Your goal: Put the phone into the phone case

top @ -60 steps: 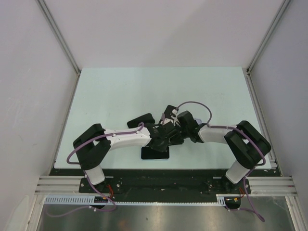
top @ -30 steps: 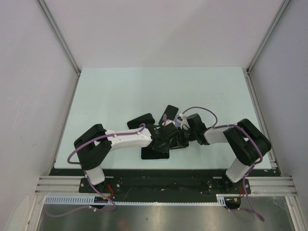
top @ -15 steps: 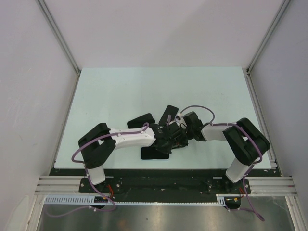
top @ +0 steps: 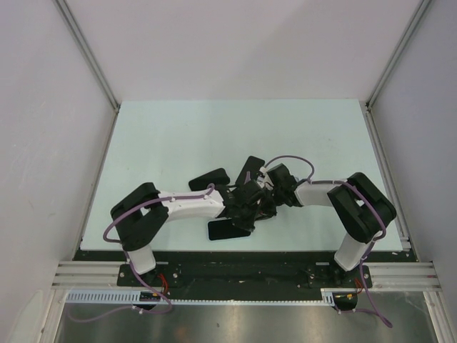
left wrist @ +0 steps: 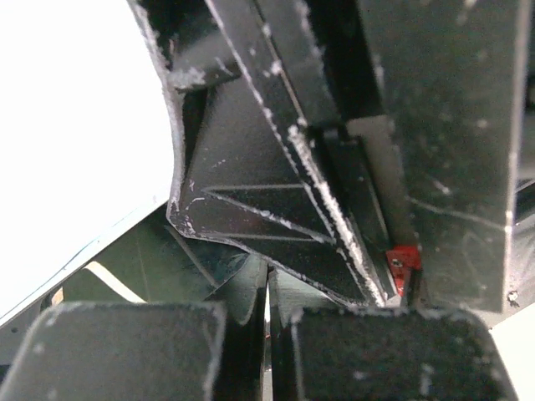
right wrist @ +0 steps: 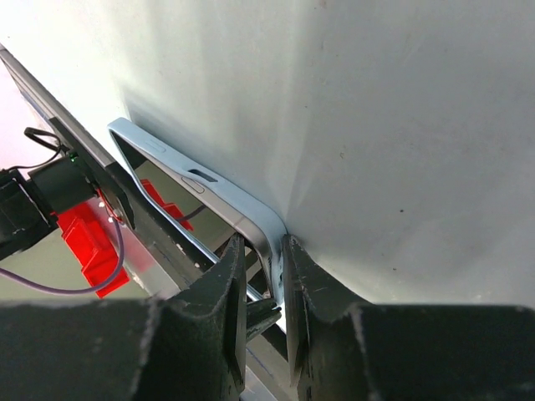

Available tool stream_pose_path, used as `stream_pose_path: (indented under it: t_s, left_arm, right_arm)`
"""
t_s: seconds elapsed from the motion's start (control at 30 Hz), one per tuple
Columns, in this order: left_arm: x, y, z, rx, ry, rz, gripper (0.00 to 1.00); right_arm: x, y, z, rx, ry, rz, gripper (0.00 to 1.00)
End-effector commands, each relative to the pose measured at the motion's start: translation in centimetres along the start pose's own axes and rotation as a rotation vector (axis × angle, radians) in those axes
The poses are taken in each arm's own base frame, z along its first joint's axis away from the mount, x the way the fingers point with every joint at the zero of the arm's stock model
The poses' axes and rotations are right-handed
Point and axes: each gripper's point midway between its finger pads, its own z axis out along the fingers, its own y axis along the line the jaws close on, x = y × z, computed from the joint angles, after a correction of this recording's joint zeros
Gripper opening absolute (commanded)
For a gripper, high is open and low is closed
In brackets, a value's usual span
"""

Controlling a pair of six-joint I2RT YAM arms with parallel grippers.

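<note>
Black slab [top: 227,229]: flat on table [top: 214,136], just in from the near edge, partly covered from above; identity unclear.
Phone [right wrist: 209,185]: pale-blue rim, dark glossy face, close to the near edge.
Right gripper [right wrist: 261,276]: narrow gap, fingers clamped on Phone rim.
Left gripper [left wrist: 267,322]: fully closed, nothing visibly held; black parts crowd its view, tip to tip with Right gripper.
Far side: pale mint table, white walls.
</note>
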Motion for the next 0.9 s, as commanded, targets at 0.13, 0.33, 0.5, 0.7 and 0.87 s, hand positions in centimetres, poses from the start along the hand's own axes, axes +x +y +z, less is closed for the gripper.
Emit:
stream_pose_path:
  t_s: [0.13,0.33,0.5,0.7,0.87]
  left_arm:
    - [1.7,7.3,-2.0,-0.165,-0.063,-0.036,0.03]
    - [0.5,10.4,-5.6,-0.062,-0.194,-0.179,0.20]
    - [1.8,12.4,-7.5,0.001,-0.238,-0.265,0.35]
    - [3.0,14.7,-8.0,-0.092,-0.277,-0.347,0.47]
    - [4.2,15.6,-7.4,-0.136,-0.227,-0.348,0.55]
  right_arm:
    - [6.4,-15.6,1.0,0.704,0.063,-0.020,0.00]
    - [5.8,-14.7,0.6,0.691,0.042,-0.044,0.00]
    - [5.5,-13.7,0.3,0.661,0.033,-0.057,0.00]
    - [5.3,-13.9,-0.2,0.688,0.015,-0.063,0.00]
    - [5.2,-13.9,-0.5,0.707,0.001,-0.059,0.00]
